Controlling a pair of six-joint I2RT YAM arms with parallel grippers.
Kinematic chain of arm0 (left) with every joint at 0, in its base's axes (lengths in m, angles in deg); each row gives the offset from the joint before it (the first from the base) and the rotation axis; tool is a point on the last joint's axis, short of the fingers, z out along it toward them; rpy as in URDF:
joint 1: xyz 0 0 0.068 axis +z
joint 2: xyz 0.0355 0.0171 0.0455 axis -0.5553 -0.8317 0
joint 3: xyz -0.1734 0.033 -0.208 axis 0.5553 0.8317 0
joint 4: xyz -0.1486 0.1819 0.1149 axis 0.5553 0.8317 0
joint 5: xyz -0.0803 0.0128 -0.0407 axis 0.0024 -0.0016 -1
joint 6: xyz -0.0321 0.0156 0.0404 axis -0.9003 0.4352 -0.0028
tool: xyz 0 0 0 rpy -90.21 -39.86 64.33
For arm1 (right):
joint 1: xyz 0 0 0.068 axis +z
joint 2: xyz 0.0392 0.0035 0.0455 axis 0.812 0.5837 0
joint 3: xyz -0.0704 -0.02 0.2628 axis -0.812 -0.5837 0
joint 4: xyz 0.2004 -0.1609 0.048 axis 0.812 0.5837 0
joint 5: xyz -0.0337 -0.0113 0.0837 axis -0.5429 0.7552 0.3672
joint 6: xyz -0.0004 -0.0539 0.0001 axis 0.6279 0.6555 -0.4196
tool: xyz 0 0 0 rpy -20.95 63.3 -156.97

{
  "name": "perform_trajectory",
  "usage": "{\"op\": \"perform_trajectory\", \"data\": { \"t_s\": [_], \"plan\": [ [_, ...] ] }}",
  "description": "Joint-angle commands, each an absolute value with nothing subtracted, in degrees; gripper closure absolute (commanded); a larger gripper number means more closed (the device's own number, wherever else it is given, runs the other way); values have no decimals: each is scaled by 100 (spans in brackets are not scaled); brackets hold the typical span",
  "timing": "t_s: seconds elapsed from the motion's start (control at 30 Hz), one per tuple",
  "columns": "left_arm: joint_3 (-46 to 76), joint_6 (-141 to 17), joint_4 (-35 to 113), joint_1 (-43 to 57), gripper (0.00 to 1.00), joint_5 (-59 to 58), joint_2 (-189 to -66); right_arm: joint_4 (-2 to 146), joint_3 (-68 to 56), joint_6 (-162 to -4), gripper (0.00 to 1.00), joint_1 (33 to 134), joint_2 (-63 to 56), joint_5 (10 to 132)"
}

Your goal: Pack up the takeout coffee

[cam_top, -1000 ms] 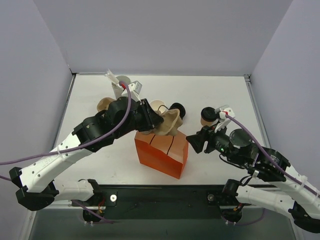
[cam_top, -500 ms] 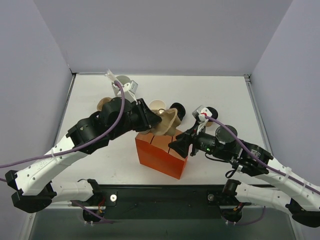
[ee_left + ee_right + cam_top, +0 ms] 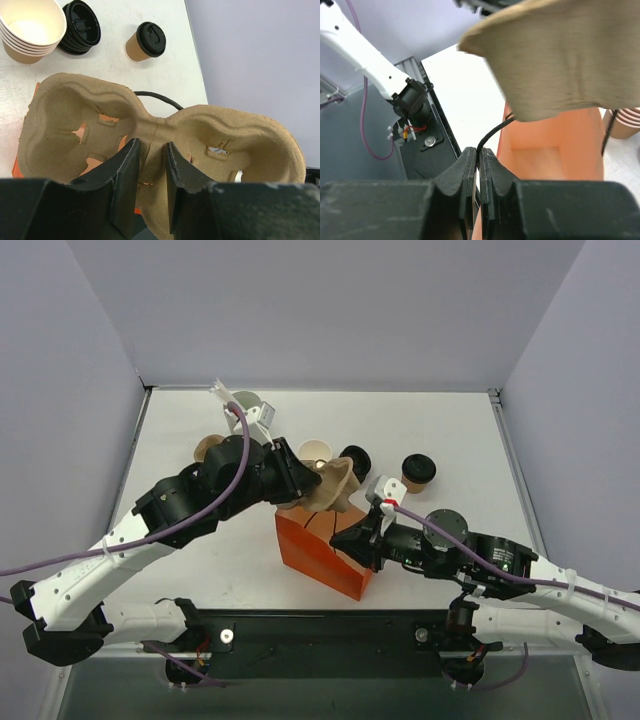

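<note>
Standing upright on the surface (image 3: 470,430), the takeout coffee (image 3: 418,471) lies right of centre, just beyond the right claw (image 3: 478,156), which pinches the bag handle (image 3: 495,131); the farther left claw (image 3: 151,152) clamps the cup carrier (image 3: 240,135) above the orange bag (image 3: 320,552)

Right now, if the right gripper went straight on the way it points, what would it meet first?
The right gripper, jaws shut on the black handle, would probably meet the orange bag first; the cardboard cup tray hangs above it. Depth is unclear.
</note>
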State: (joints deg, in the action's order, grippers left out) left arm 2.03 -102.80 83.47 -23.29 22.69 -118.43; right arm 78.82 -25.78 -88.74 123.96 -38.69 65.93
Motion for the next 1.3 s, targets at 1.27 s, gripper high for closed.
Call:
{"op": "perform_trajectory", "data": {
  "t_s": [1.27],
  "plan": [
    [155,-9679,8653,-2358,72,2270,-11906,7960,-2442,-6798,99,13515,-3679,5537]
  ]
}}
